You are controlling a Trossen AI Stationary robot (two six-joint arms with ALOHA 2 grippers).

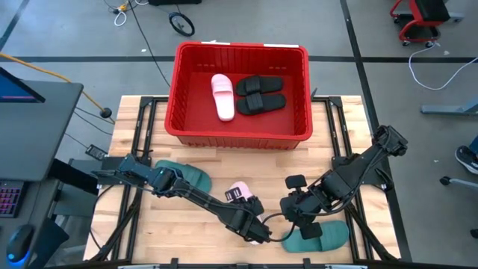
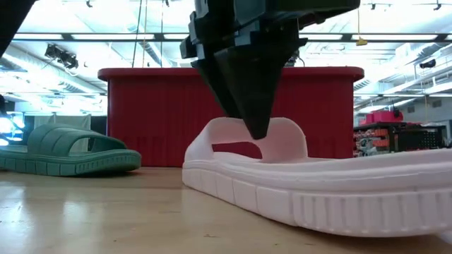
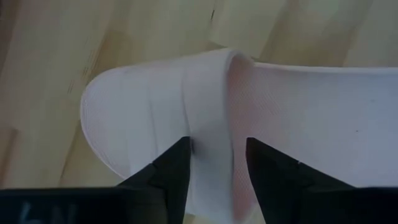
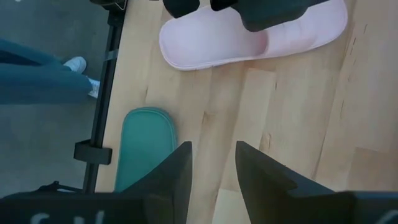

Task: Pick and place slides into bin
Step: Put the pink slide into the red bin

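The left end effector (image 1: 250, 226) sits right over the pink slide (image 1: 244, 203) at six o'clock on the surface (image 1: 224, 168). Its fingers (image 3: 171, 171) stand apart, one each side of the strap, not squeezing yet. The slide's long way runs toward eleven o'clock. The bin (image 1: 239, 138) waits at twelve, nothing between. The right end effector (image 1: 297, 213), partly open and empty, hovers beside a green slide (image 1: 321, 235).

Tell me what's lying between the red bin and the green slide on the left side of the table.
Nothing. In the high view only bare wood separates the red bin from the left green slide. The low view agrees.
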